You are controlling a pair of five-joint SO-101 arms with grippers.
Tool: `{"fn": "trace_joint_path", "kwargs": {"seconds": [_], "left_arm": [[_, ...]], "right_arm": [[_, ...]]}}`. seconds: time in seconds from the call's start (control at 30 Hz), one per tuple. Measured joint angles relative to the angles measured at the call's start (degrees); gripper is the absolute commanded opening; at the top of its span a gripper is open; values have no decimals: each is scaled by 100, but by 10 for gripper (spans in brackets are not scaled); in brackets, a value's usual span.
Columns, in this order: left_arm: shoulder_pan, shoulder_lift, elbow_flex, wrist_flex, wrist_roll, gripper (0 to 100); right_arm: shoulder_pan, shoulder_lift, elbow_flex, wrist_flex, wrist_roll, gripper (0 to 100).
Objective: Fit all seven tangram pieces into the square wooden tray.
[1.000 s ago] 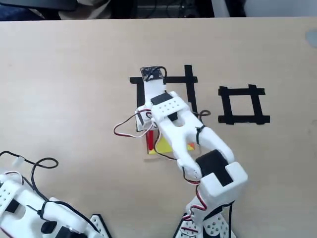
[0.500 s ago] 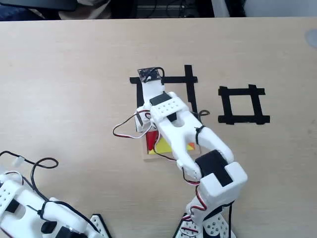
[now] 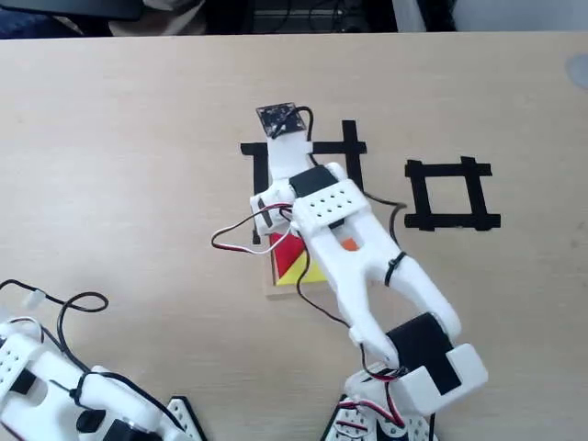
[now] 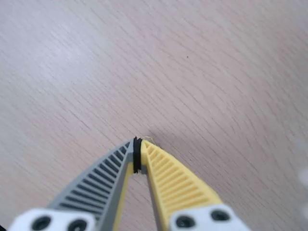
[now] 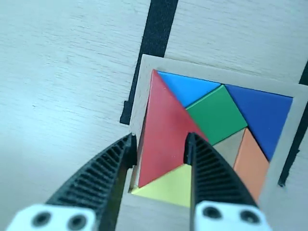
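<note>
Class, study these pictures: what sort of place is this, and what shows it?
Probably a robotics lab bench: white robot arms with loose wiring stand at a plain table, black tape squares mark spots on it, and a tangram tray sits under one arm.

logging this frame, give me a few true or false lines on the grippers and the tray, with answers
1. The right gripper is open over the red triangle. True.
2. The left gripper holds a yellow piece. False: it is shut on nothing, over the table.
3. The green square lies in the tray, touching the red triangle. True.
4. The tray lies in the far right tape square. False: it lies by the other tape square, under the right arm.
</note>
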Motion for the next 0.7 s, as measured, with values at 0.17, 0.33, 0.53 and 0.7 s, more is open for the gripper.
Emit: {"fn": "trace_joint_path", "kwargs": {"seconds": [0.17,0.33,0.53,0.7], "left_arm": [[0,0,0,0,0,34],[0,0,0,0,0,34],[0,0,0,0,0,33],[0,0,0,0,0,33]], "right_arm": [[571,0,0,-229,677,21],[1213,202,264,-941,1415,11],[1240,897,273,-1064,1688,11],[1240,1064,264,-1081,1705,11]]}}
